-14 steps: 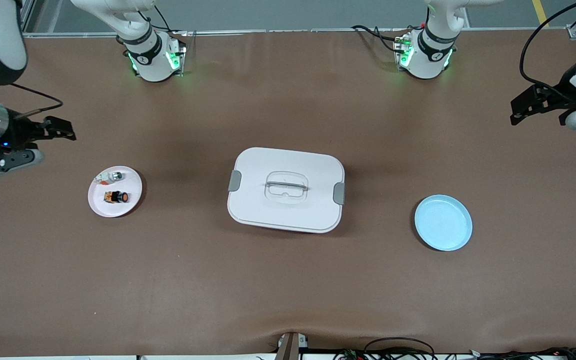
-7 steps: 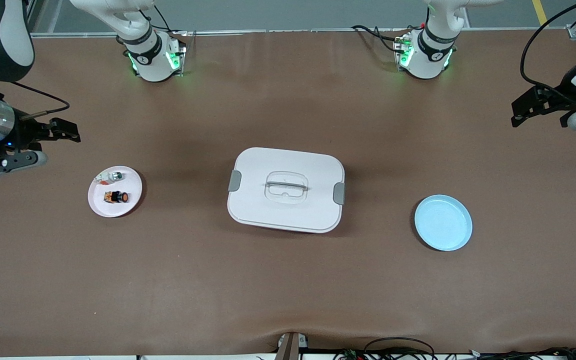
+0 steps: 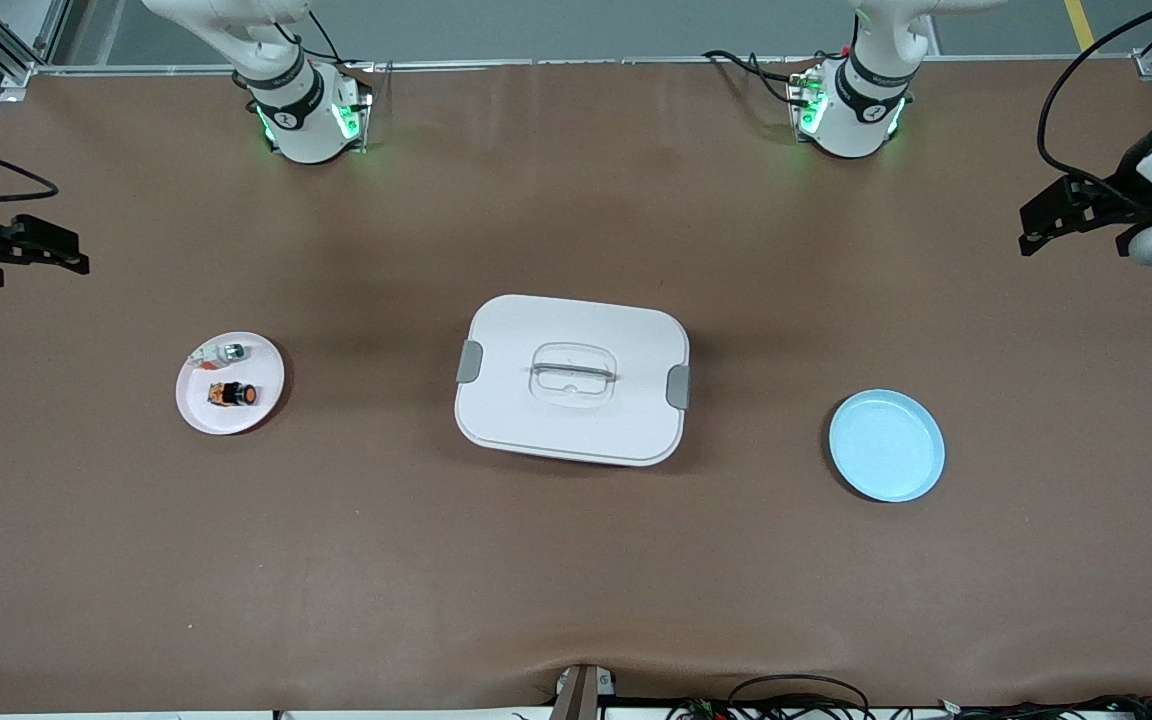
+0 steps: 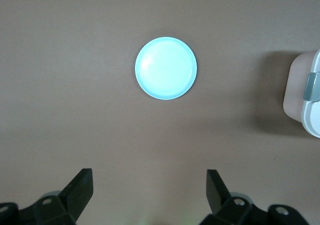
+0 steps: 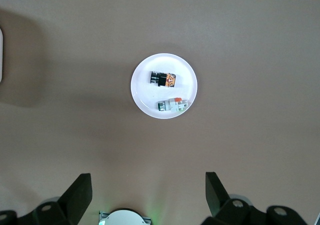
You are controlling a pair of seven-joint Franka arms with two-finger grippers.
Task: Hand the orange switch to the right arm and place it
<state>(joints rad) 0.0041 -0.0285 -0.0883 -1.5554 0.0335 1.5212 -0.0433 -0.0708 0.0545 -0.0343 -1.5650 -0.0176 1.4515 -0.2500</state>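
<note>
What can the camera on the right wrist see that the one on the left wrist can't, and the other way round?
Only the right wrist view shows the white plate holding the orange switch and a small silver-and-white part. Only the left wrist view shows the empty blue plate. Both show the brown table, an edge of the white lidded box, and their own open gripper: the left gripper and the right gripper.

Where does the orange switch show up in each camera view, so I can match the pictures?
Front view: the orange switch lies on the white plate, toward the right arm's end of the table, nearer the camera than the silver-and-white part.
Left wrist view: not in it; only the blue plate and a corner of the white box.
Right wrist view: on the same white plate, beside the silver-and-white part.
Shared landmark: the white plate.
</note>
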